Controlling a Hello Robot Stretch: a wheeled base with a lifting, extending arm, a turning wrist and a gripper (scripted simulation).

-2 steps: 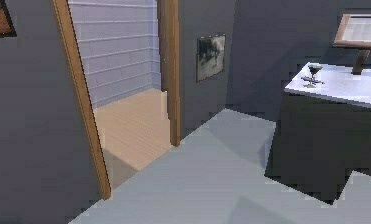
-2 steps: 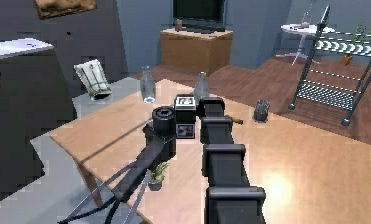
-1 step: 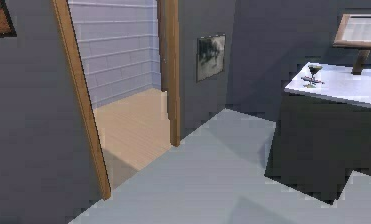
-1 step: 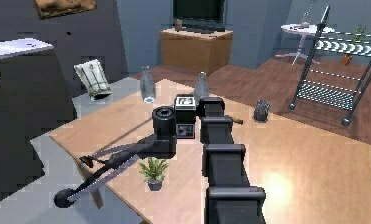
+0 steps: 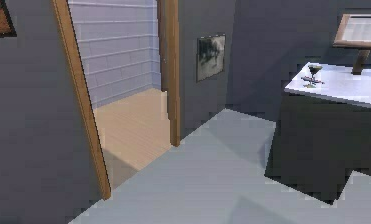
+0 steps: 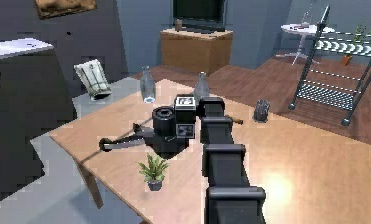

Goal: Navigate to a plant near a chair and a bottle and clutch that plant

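Where the arm (image 6: 231,165) reached across the wooden table (image 6: 303,175), the plant (image 6: 153,171) stood upright in its pot on the tabletop, just nearer than the gripper (image 6: 118,143) and apart from its fingers. The gripper held nothing: only bare tabletop lay behind its far end. Beyond the gripper, a clear bottle (image 6: 147,85) and a second bottle (image 6: 201,88) stood near the table's far edge. A pale object (image 6: 92,76) lay past that edge, toward the arm side view's left. Farthest out, a television (image 6: 198,12) sat on a wooden cabinet (image 6: 196,50).
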